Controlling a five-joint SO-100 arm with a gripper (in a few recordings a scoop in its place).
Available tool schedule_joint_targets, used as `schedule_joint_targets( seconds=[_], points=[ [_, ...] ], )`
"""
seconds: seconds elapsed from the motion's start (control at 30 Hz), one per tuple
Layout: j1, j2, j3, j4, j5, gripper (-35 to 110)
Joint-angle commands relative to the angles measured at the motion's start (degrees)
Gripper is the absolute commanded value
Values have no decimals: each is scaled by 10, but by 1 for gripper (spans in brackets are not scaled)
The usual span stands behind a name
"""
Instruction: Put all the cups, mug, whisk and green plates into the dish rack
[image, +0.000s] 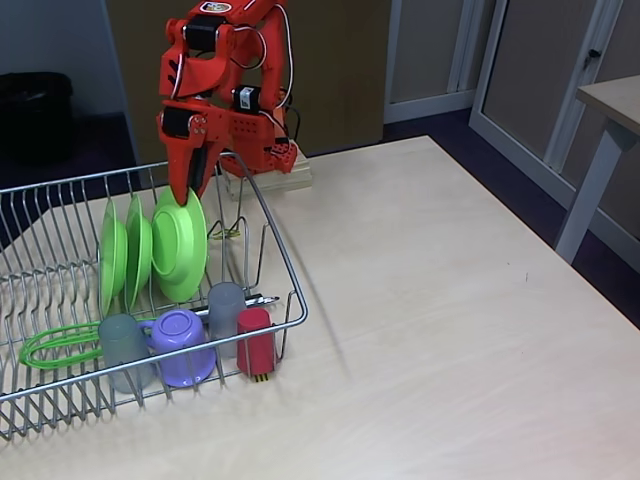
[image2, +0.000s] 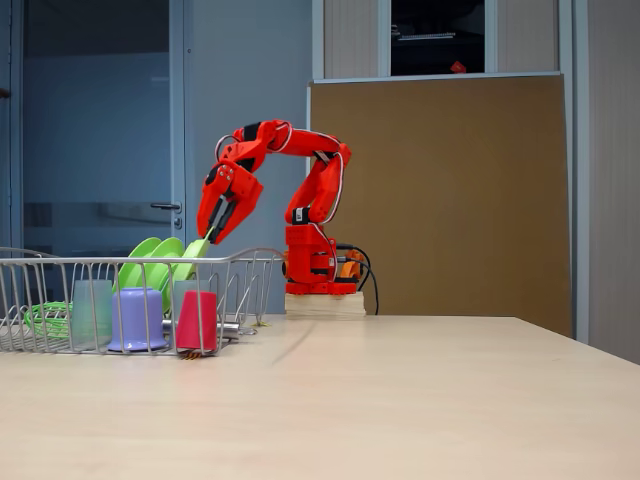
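1. Three green plates (image: 150, 250) stand on edge in the dish rack (image: 285, 262), at the left of the bench (image: 440, 330).
2. The red hand (image: 186, 197) pinches the top rim of the rightmost plate (image: 183, 247); that plate looks not yet let go.
3. Along the rack's near edge stand two grey cups (image: 124, 346), the purple mug (image: 181, 345) and the red cup (image: 256, 341), all upside down.
4. The green whisk (image: 58, 345) lies lengthwise behind the row of cups.
5. Nothing seems left on the bench outside the rack, so the task looks nearly done.
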Motion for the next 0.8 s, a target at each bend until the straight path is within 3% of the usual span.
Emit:
schedule_joint_targets(
  seconds=[0.0, 0.47, 0.77],
  points=[
    [11, 18, 5, 19, -25, 8],
    [47, -41, -73, 40, -91, 14],
    [-39, 12, -139, 95, -94, 14]
  ],
)
